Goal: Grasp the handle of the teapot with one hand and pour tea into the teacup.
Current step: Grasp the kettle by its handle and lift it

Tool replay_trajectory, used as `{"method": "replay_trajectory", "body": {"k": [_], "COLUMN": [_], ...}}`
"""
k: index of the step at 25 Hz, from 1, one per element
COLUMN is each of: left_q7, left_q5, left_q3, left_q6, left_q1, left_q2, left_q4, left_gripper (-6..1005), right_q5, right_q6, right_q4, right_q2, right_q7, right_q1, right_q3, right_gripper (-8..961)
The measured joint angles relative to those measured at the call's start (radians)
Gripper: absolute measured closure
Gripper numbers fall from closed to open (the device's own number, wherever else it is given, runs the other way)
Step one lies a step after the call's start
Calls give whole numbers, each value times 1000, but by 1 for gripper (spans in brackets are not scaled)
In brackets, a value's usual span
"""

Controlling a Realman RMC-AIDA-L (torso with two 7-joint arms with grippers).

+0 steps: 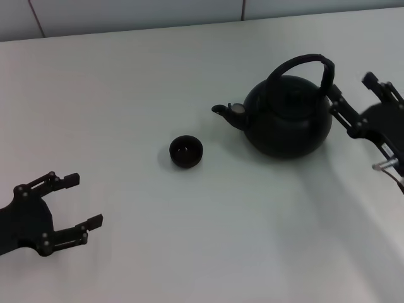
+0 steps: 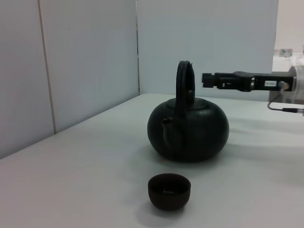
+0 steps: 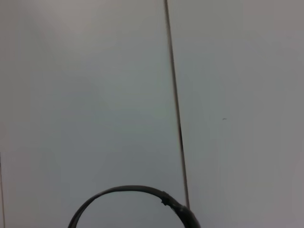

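Observation:
The matte-black teapot [image 1: 287, 120] stands on the white table, its spout pointing left toward the tiny black teacup [image 1: 185, 151]. Its arched handle [image 1: 303, 62] rises over the lid. My right gripper [image 1: 349, 86] is open just right of the handle, level with its right side and apart from it. The left wrist view shows the teapot [image 2: 187, 128], the handle [image 2: 185, 80], the teacup [image 2: 169, 191] in front and the right gripper [image 2: 207, 80] beside the handle. The right wrist view shows only the top of the handle [image 3: 133, 190]. My left gripper [image 1: 84, 201] is open at the front left.
The white table [image 1: 126, 82] ends at a pale wall along the back [image 1: 189, 12]. A wall panel seam [image 3: 173, 95] shows behind the handle in the right wrist view.

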Motion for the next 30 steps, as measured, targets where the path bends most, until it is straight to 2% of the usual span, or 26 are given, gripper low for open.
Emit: {"method": "replay_trajectory", "body": {"k": [6, 11, 26, 30], "left_q7": [-1, -7, -8, -8], "left_q5": [-1, -1, 0, 0], "left_q3": [-9, -13, -23, -24], "left_q6": [-3, -6, -9, -9], "left_q1": [-3, -4, -6, -6], "left_q2": [-2, -2, -8, -9], "left_q4": [-1, -1, 0, 0], "left_gripper": [135, 135, 135, 135], "right_q5": [-1, -1, -7, -8], "right_q6": [74, 103, 131, 127], "right_q4": [-22, -34, -37, -37], "right_q2": [-1, -1, -1, -1], "right_q7": [1, 1, 2, 2], "right_q1": [66, 91, 105, 108], "right_q3": [-4, -5, -10, -13], "right_gripper": [207, 208, 208, 334]}}
